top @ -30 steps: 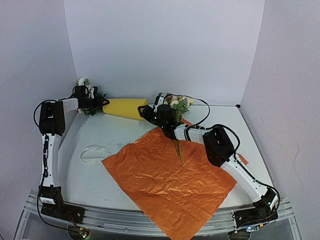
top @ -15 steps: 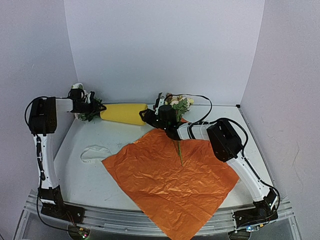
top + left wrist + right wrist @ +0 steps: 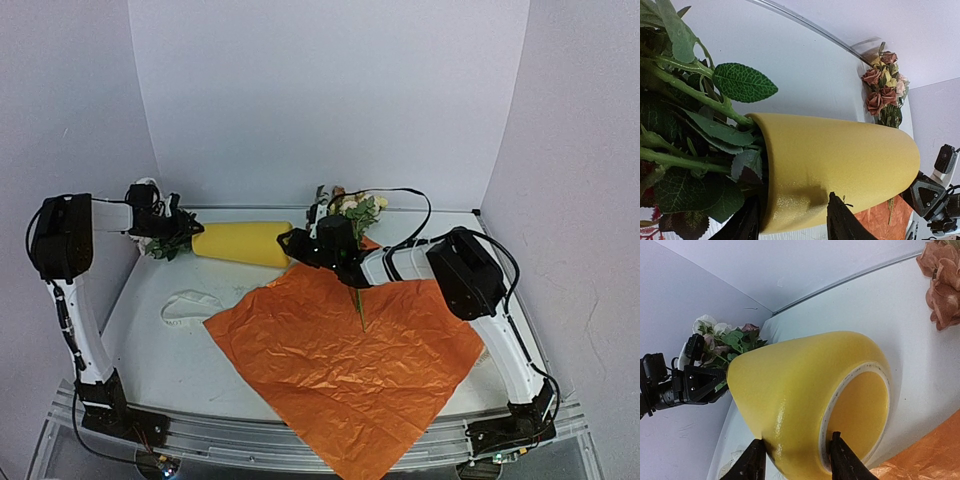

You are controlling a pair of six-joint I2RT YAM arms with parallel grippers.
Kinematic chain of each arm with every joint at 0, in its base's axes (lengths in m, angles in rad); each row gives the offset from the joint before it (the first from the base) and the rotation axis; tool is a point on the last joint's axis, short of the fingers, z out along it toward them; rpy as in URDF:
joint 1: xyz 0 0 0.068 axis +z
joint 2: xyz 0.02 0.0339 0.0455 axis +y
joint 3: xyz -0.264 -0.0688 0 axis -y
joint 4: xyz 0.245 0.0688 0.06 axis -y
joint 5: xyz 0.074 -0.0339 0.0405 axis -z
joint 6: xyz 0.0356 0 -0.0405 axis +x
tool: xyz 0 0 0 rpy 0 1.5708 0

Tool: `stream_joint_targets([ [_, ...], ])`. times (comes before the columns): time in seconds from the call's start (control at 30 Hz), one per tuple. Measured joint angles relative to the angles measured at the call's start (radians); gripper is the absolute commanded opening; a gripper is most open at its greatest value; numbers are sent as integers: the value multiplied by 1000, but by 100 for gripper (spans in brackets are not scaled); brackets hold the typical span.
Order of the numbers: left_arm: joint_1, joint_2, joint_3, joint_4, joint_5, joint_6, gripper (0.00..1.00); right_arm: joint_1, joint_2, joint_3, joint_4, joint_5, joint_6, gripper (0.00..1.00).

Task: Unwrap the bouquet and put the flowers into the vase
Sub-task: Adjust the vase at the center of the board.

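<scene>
Three pale walls (image 3: 330, 100), white table (image 3: 235, 275)

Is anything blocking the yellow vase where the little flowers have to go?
Yes. Leafy stems of another bunch fill the vase mouth, at its left end. The vase lies on its side, and the little flowers lie apart from it.

We see a white bench (image 3: 170, 370); crinkled orange paper (image 3: 340, 370) lies spread across the lower centre, a cream ribbon (image 3: 190, 303) at centre left, small flowers (image 3: 357, 209) at upper centre.
</scene>
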Motion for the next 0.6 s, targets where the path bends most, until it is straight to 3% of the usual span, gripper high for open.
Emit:
stream_joint_targets([
  [0.6,-31,-92,-35,90,21,-167,45,-24,-51,-78,36,7,148,39],
])
